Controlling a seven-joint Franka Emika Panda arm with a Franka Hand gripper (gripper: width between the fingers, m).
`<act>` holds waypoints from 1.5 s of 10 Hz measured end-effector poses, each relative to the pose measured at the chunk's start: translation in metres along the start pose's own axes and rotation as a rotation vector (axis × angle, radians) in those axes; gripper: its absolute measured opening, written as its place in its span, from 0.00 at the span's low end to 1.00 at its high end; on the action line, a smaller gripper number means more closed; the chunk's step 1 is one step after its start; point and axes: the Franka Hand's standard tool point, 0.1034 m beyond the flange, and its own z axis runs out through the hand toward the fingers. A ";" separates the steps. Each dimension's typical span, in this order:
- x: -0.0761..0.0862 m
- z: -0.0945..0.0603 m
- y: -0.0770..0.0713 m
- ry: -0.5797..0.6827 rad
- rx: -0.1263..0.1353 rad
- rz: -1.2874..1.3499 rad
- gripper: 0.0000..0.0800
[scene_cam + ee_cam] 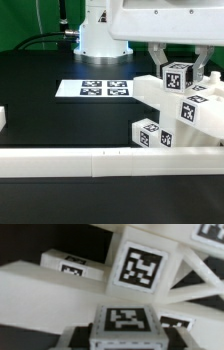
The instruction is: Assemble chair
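The chair (195,128) stands partly joined at the exterior view's right, white tagged pieces leaning together, with two square-ended legs (150,134) low at its front. My gripper (180,68) hangs over its top, shut on a small tagged white cube (178,80). In the wrist view that cube (125,318) sits between my dark fingers (82,336), which press its two sides. My gripper (125,339) holds it just above an X-braced frame (190,288) and a flat slab (45,283). A tagged block (140,268) lies behind the held cube.
The marker board (105,88) lies flat on the black table mid-view, before the robot base (100,35). A long low white rail (90,160) runs along the front edge. A small white piece (3,118) shows at the exterior view's left edge.
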 end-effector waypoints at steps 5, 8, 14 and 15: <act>-0.003 0.000 -0.003 0.000 0.000 0.198 0.45; -0.002 0.000 -0.003 0.003 0.001 0.018 0.75; -0.003 -0.003 -0.005 -0.008 -0.002 -0.617 0.81; -0.001 -0.002 -0.003 -0.011 -0.004 -0.713 0.81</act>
